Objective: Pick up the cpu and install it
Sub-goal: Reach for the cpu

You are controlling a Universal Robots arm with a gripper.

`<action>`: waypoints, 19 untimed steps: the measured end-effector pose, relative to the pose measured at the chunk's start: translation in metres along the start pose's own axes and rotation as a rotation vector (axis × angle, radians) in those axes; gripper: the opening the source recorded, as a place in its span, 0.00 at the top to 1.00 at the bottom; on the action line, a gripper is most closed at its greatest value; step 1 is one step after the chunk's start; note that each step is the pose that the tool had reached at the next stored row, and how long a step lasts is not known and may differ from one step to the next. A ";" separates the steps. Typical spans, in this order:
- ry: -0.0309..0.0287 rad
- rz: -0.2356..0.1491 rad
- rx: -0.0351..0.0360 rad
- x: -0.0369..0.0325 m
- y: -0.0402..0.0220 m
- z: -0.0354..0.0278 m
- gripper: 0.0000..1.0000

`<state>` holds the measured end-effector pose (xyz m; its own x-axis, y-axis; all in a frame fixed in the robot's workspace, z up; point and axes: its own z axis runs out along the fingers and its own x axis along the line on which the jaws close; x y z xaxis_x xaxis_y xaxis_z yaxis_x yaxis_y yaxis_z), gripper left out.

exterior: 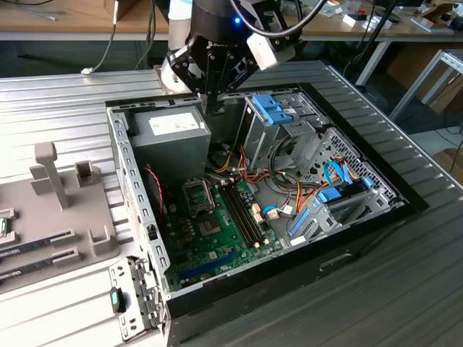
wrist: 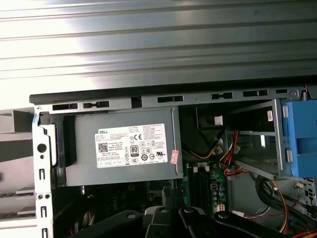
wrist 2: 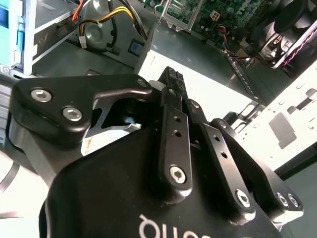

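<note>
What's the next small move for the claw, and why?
Probably ease the claw off the power supply toward the socket: it hangs above the supply, well short of the socket. It does not carry the cpu.

End effector (wrist 2: 171, 79): matte black, built of flat linked bars with rounded ends.
Screws (wrist 2: 178, 174): silver, hex-socket, one at each joint.
Lettering (wrist 2: 163, 229): white, on the black housing.
Wrist light (exterior: 236, 20): small, glowing blue.
Cable (exterior: 264, 32): black, looping beside a white block (exterior: 264, 49).
</note>
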<state>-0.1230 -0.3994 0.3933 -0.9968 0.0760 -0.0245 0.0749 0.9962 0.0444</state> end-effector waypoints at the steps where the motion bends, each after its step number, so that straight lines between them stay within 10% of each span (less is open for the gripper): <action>1: 0.0000 0.000 0.0000 0.0001 0.0000 0.0000 0.89; 19: 0.0000 0.000 0.0000 0.0071 -0.0014 -0.0002 0.89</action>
<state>-0.1301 -0.4003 0.3933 -0.9968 0.0759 -0.0245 0.0748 0.9962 0.0444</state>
